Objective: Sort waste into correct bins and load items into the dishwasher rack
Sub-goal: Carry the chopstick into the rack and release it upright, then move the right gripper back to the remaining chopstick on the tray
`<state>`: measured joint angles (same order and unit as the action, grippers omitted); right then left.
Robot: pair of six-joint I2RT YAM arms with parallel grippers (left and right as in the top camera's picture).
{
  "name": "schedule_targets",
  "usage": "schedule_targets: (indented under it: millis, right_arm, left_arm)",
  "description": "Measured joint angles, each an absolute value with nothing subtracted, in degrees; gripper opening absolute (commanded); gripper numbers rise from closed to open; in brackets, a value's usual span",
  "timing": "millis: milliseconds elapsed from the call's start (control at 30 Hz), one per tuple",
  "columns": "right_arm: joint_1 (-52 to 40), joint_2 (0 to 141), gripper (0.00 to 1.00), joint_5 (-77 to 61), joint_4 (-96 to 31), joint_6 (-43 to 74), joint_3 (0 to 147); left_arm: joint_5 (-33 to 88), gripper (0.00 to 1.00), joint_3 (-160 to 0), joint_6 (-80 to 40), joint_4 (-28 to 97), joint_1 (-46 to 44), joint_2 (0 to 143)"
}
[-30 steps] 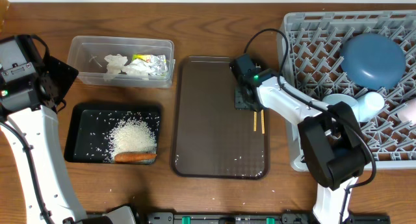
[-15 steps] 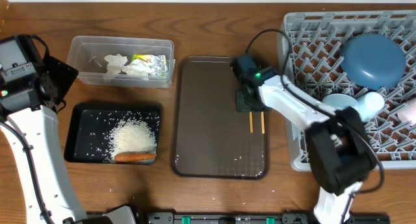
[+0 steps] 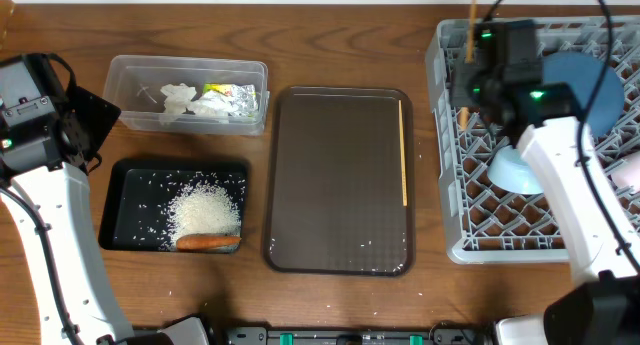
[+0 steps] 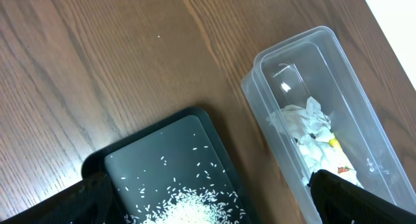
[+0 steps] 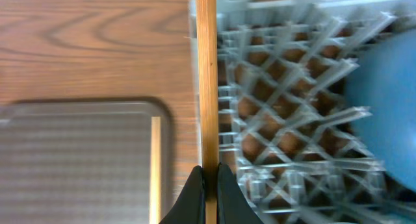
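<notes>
My right gripper (image 3: 467,80) (image 5: 208,175) is shut on one wooden chopstick (image 3: 472,20) (image 5: 207,74), held over the left edge of the grey dishwasher rack (image 3: 450,235) (image 5: 279,120). The other chopstick (image 3: 403,155) (image 5: 156,165) lies along the right side of the brown tray (image 3: 330,185). In the rack are a blue plate (image 3: 575,85) and a light blue bowl (image 3: 515,170). My left gripper (image 4: 208,211) is open above the black tray (image 3: 115,200) (image 4: 162,165), which holds rice (image 3: 205,210) and a carrot (image 3: 208,242). The clear tub (image 3: 130,70) (image 4: 312,62) holds tissue (image 3: 190,100) and a foil wrapper (image 3: 235,97).
The brown tray sits between the two bins and the rack. A few rice grains are scattered on its lower part and around the black tray's floor. The left arm (image 3: 40,115) stands at the table's left edge.
My right gripper shut on one chopstick, lifted it off the brown tray and carried it up and right to the rack's left edge. The other chopstick now lies along the tray's right rim. The left arm stayed still.
</notes>
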<state>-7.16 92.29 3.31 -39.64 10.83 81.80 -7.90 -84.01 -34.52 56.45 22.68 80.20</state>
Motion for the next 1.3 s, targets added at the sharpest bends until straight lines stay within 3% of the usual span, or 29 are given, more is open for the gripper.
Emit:
schedule_targets:
  millis: [200, 233, 267, 333, 367, 667, 867, 1067, 1300]
  right_arm:
    - [-3.29, 97.54, 0.01, 0.73, -39.0, 7.27, 81.8]
    - [-3.25, 98.78, 0.05, 0.25, -38.85, 6.87, 81.8]
    - [-3.33, 100.01, 0.18, -0.3, -38.65, 6.68, 81.78]
    - [-3.36, 102.06, 0.63, -1.34, -38.22, 6.07, 81.78]
    - [-3.36, 103.0, 0.7, -1.76, -38.11, 5.8, 81.71]
    - [-3.36, 103.57, 0.7, -3.79, -41.78, 8.58, 81.56]
    - [-4.25, 96.01, 0.7, -11.2, -45.06, 11.49, 81.52]
    - [-13.89, 88.64, 0.7, -12.08, -49.32, 15.53, 81.67]
    - [-24.71, 93.49, 0.67, -1.28, -49.45, 24.47, 80.07]
  left_arm:
    - [-7.92, 1.0, -84.01, -34.52, 56.45, 22.68, 80.2]
    - [-7.92, 1.0, -84.01, -34.52, 56.45, 22.68, 80.2]
    - [-7.92, 1.0, -84.01, -34.52, 56.45, 22.68, 80.2]
    - [-7.9, 1.0, -84.01, -34.52, 56.45, 22.68, 80.2]
    - [-7.9, 1.0, -84.01, -34.52, 56.45, 22.68, 80.2]
    - [-7.9, 1.0, -84.01, -34.52, 56.45, 22.68, 80.2]
    - [-7.9, 1.0, -84.01, -34.52, 56.45, 22.68, 80.2]
    - [-7.92, 1.0, -84.01, -34.52, 56.42, 22.68, 80.2]
    - [-7.9, 1.0, -84.01, -34.52, 56.47, 22.68, 80.2]
